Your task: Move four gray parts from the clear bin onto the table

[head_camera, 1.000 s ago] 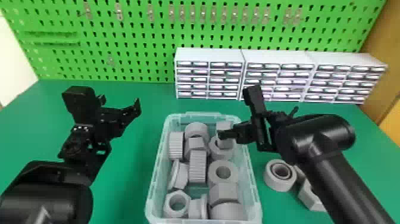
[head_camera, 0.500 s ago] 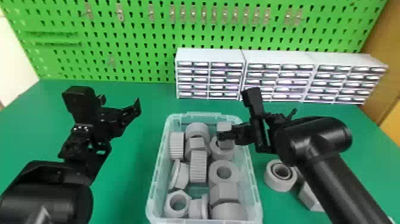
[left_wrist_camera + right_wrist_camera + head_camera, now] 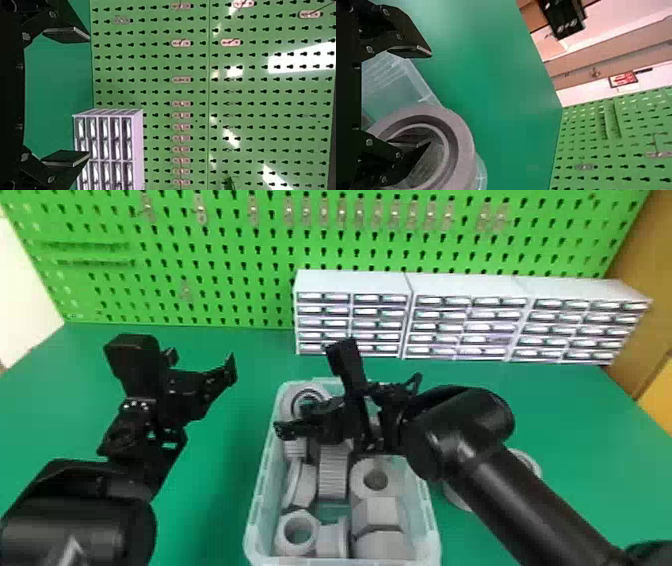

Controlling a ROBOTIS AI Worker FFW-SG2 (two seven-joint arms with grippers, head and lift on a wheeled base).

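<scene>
1. Gray ring (image 3: 464, 138), one. Sits at the far left corner of the clear bin, at the right gripper's (image 3: 294, 420) fingertips. Its open face is turned up toward the head camera, the axis running through the hole. One fingertip shows across that hole; contact cannot be told.

2. Right gripper's fingers: spread apart, reaching leftward over the bin's far end.

3. Clear bin (image 3: 432, 532). Below the right gripper, long axis running from near to far, open side up.

4. Ribbed gray cylinder (image 3: 333, 475). In the bin, just nearer the robot than the right gripper; long side near to far.

5. Thick gray collar (image 3: 361, 480). Right of the ribbed cylinder, round hole facing up.

6. Gray hex nut (image 3: 309, 542). Near left end of the bin, well nearer than the right gripper; bore facing up.

7. Round gray part (image 3: 457, 497). On the table (image 3: 215, 510), right of the bin, partly hidden by the right arm.

8. Left gripper (image 3: 201, 362). Parked over the table, well left of the right gripper, fingers wide apart.

9. Drawer cabinets (image 3: 352, 280), three in a row. Beyond the right gripper, against the green pegboard (image 3: 250, 245).

10. Red-and-white placard (image 3: 623, 80). On the background wall, well beyond the right gripper; print too small to read.
</scene>
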